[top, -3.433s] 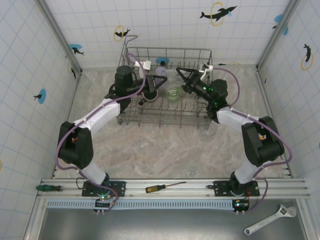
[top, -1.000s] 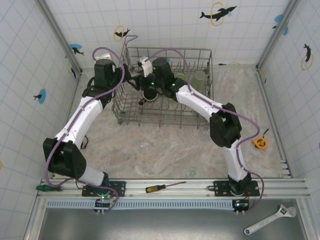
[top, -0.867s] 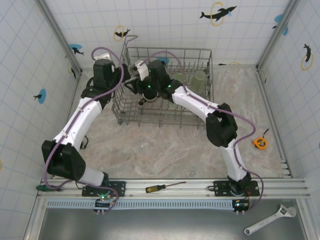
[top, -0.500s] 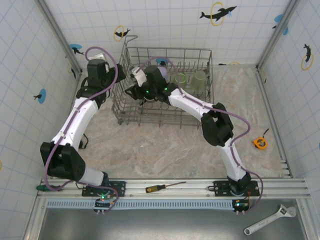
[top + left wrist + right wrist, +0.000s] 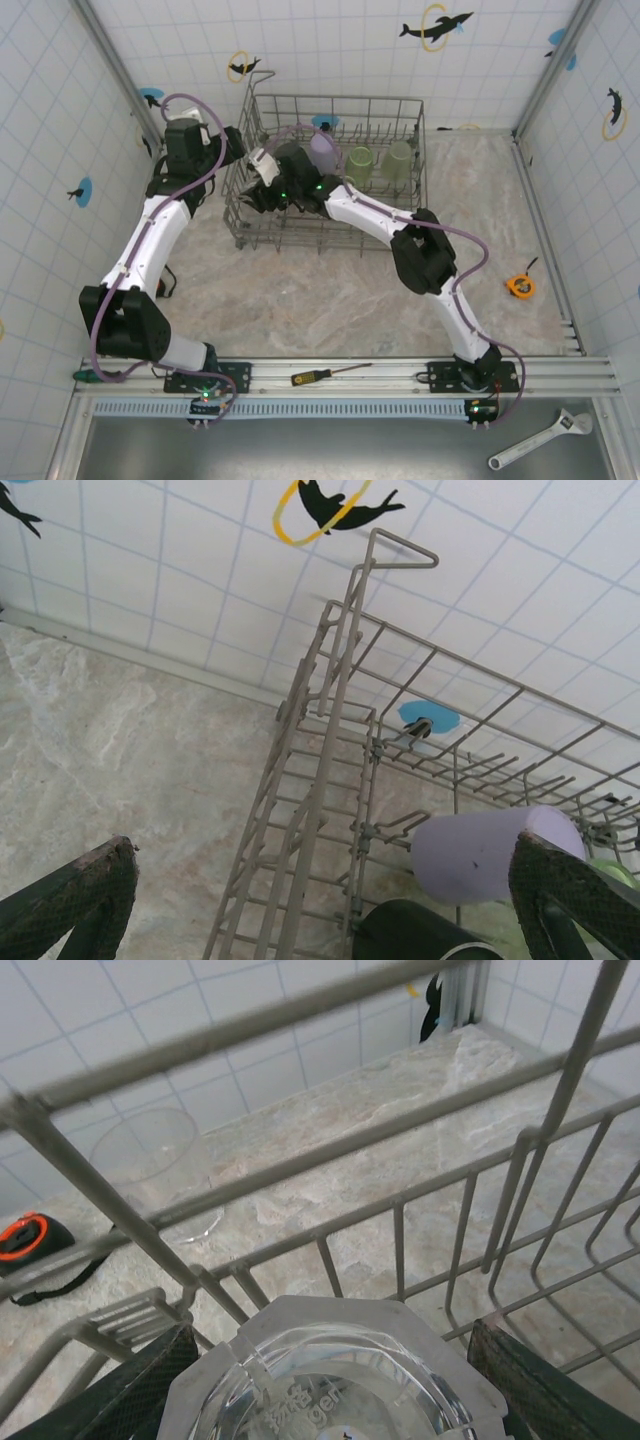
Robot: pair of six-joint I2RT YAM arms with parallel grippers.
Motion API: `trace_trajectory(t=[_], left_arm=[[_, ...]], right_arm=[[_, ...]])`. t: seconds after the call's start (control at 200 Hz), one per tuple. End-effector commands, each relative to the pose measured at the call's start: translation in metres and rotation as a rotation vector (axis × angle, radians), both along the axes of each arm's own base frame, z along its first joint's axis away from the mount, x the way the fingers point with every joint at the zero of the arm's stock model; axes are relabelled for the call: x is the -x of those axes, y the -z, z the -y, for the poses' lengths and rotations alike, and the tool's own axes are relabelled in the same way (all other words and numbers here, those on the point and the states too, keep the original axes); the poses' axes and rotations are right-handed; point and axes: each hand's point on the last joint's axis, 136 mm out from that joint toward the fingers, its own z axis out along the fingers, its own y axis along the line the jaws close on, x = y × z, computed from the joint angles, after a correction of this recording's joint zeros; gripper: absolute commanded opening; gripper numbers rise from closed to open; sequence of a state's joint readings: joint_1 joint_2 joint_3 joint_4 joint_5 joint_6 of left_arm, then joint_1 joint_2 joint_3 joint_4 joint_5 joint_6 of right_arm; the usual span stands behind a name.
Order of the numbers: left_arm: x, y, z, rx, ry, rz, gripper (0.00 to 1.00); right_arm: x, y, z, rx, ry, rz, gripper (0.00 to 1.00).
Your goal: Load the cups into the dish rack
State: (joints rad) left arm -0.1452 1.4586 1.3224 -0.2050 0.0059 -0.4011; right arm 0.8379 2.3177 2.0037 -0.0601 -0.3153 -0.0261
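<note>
**Top external view.** Locate the dish rack [image 5: 330,235] at the far middle of the table [image 5: 330,300]. The left gripper [image 5: 228,150] hangs just outside the rack's far left corner. The right arm reaches across from the near right, and the right gripper [image 5: 256,192] sits low inside the rack's left end. In the rack's far row, note the lavender cup [image 5: 322,152]. To its right stand a green tumbler [image 5: 358,162] and a second green tumbler [image 5: 398,160]. A tape measure [image 5: 518,286] lies on the table near the right wall.

**Left wrist view.** The left gripper [image 5: 322,852] is released. Its fingers [image 5: 80,900] stand wide apart with nothing between them. Beyond them you see the rack's corner wires and its looped handle [image 5: 405,548]. The lavender cup stands upright inside the rack, and the black mug [image 5: 415,935] sits just beside it.

**Right wrist view.** The right gripper [image 5: 332,1332] grasps a clear glass [image 5: 330,1390], whose base faces the camera. One of the fingers [image 5: 120,1390] lies against each side of it. The glass is inside the rack, close to the side wires. You cannot tell whether it rests on the tines. Through the wires, a second glass [image 5: 150,1150] stands on the table, near a black-and-orange object.
</note>
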Motion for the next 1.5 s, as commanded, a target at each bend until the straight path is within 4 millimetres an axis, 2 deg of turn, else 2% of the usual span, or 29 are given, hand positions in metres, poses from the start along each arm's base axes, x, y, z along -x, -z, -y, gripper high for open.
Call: trace_trajectory(t=[0.0,0.18,0.51,0.821,0.936,1.146,1.401,1.496], left_arm=[[0.003,-0.010,-0.001,0.032,0.005,0.031,0.97],[0.001,-0.007,-0.001,0.040,0.005,0.028,0.97],[0.000,-0.003,0.001,0.053,0.016,0.023,0.97],[0.000,-0.003,0.000,0.052,0.017,0.025,0.97],[-0.001,-0.002,0.001,0.055,0.019,0.024,0.97],[-0.001,-0.001,0.002,0.065,0.024,0.023,0.97],[-0.001,-0.002,0.003,0.070,0.028,0.023,0.97],[-0.001,-0.002,0.003,0.073,0.029,0.025,0.97]], right_arm=[[-0.001,-0.018,-0.015,-0.068,-0.038,0.048,0.30],[0.006,-0.009,-0.021,-0.063,-0.058,0.033,0.30],[0.019,-0.005,-0.032,-0.075,-0.086,0.011,0.30],[0.026,0.030,-0.036,0.013,-0.090,0.012,0.35],[0.027,0.041,-0.036,0.059,-0.082,0.035,0.44],[0.031,0.041,-0.036,0.077,-0.080,0.045,0.62],[0.030,0.014,-0.036,0.032,-0.047,0.052,0.84],[0.030,0.005,-0.035,0.022,-0.041,0.060,0.89]])
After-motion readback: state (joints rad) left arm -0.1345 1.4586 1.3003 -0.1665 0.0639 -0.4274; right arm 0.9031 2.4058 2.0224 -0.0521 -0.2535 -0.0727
